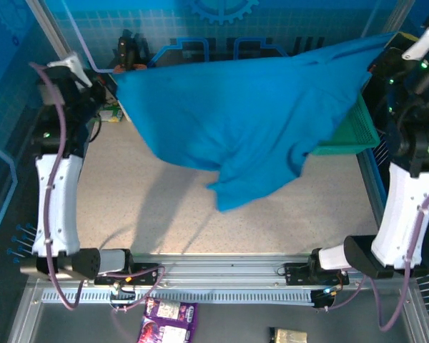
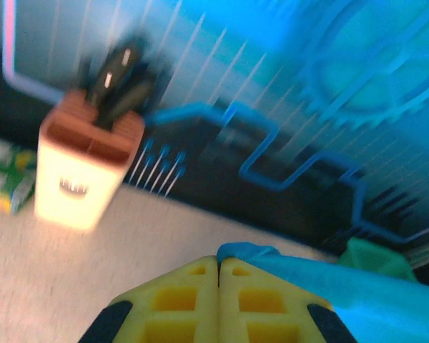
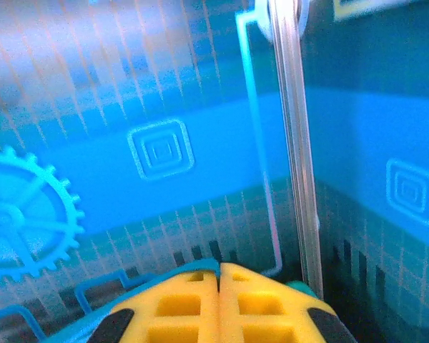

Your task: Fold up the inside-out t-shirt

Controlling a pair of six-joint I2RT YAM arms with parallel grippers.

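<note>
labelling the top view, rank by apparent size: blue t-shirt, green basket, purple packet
1. blue t-shirt, largest by far
2= green basket and purple packet: visible parts look alike; basket partly behind the shirt, packet cut off at the edge

Left arm (image 1: 57, 200), right arm (image 1: 404, 207): white shells, black joints, green lights
Cables (image 1: 52, 150): mauve, looped alongside the shells
Left hand (image 2: 219, 263), right hand (image 3: 219, 268): yellow waffle-moulded fingers, black shoulders
</note>
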